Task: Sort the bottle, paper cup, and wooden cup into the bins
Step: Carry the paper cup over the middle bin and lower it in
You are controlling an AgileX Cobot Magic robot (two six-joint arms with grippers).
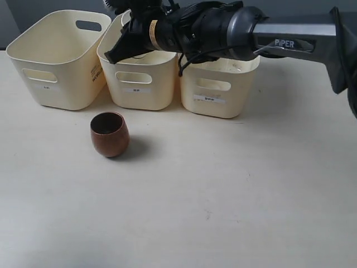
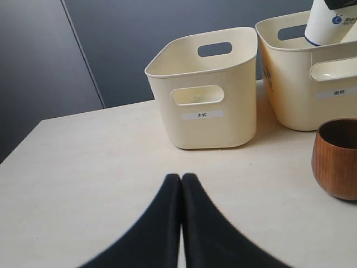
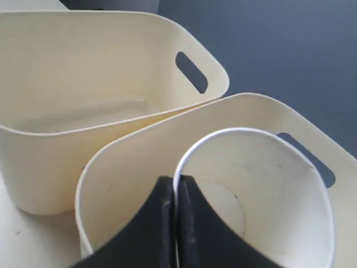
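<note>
Right gripper (image 3: pixel 174 223) pinches paper cup (image 3: pixel 262 190) rim over middle bin (image 1: pixel 139 84); next: release, while left gripper (image 2: pixel 181 223), closed and empty, faces left bin.

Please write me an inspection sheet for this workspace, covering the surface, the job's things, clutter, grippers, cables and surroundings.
Surface: pale table, faint marks, bare apart from the items below.
Job's things: wooden cup upright on the table in front of the bins, apart from them; paper cup held over the middle bin; left bin looks empty as far as seen; right bin partly hidden by the arm; bottle not seen.
Clutter: nothing seen.
Grippers: right gripper pinches the paper cup's rim; left gripper shut, empty, well above the table.
Cables: black cable looped at the right wrist.
Surroundings: dark wall behind.
</note>
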